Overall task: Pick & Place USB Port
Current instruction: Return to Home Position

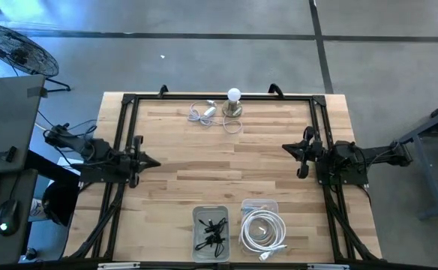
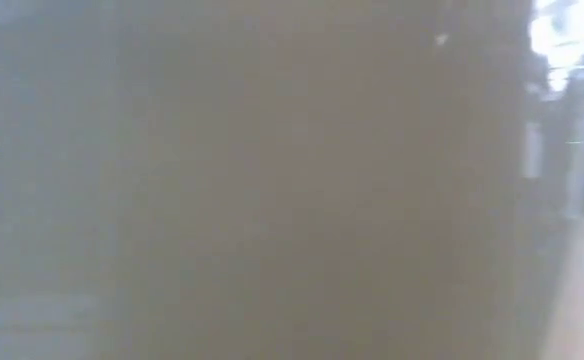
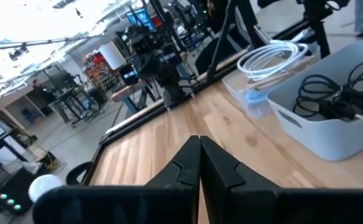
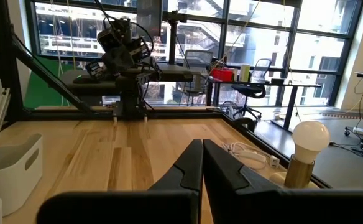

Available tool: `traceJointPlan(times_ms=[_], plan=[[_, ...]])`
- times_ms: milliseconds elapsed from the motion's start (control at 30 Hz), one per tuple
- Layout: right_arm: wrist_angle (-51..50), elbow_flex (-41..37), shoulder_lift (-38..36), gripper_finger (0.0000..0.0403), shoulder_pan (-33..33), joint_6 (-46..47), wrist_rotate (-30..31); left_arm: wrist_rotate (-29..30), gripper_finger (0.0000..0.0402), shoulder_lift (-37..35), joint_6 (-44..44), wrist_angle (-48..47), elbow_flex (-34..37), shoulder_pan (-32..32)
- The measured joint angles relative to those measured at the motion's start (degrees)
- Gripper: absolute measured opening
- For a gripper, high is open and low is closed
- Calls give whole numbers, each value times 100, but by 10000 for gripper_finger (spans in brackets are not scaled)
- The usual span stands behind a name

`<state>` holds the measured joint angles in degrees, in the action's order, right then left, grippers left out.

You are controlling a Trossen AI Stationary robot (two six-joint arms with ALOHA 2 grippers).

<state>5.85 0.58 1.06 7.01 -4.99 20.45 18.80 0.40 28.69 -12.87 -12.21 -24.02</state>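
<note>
Step in hand: the return to the home position, as I judge it. Both arms sit at opposite side edges of the table (image 1: 226,169) and neither holds anything.
Left claw: the left claw (image 1: 153,162) points across the table toward the other arm. Its two fingers are pressed together with nothing between them (the left wrist view shows the tips meeting).
Right claw: the right claw (image 1: 286,148) faces the left one from well apart. Its fingers are closed flat on each other and it is empty.
USB cables: the black USB cables (image 1: 211,234) lie inside the gray bin (image 1: 197,213). The bin is ahead of the left claw and off to one side, near the table edge and well apart from both claws.
White cable: the white cable (image 1: 262,229) is coiled in the transparent bin (image 1: 244,204), just beside the gray bin on the side nearer the right claw.
Other things: a bulb lamp (image 1: 235,103) and a loose white cord (image 1: 202,112) stand at the opposite table edge, ahead of the right claw and to its side. Neither claw is near them.
Progress: the sorting looks done, since no cable lies on the boards between the claws.
Next move: probably only settling each arm into its rest pose. That calls for closed fingers and a path clear of the bins, with no grasp.
</note>
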Motion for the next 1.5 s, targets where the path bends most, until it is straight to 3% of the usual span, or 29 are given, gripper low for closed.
traceJointPlan(times_ms=[300,533,967,1200,1500], plan=[[0,-1,0,2,0,0,0,8,0,0,0,781,624,1],[-1,-2,0,4,-1,2,0,383,0,-2,82,1566,1079,1],[-2,0,0,3,0,2,0,704,0,2,669,1577,1111,6],[-2,0,0,3,0,1,0,1745,1,28,464,1581,1100,1],[-2,-2,0,1,-2,1,-2,1662,1,28,557,1549,1048,1]])
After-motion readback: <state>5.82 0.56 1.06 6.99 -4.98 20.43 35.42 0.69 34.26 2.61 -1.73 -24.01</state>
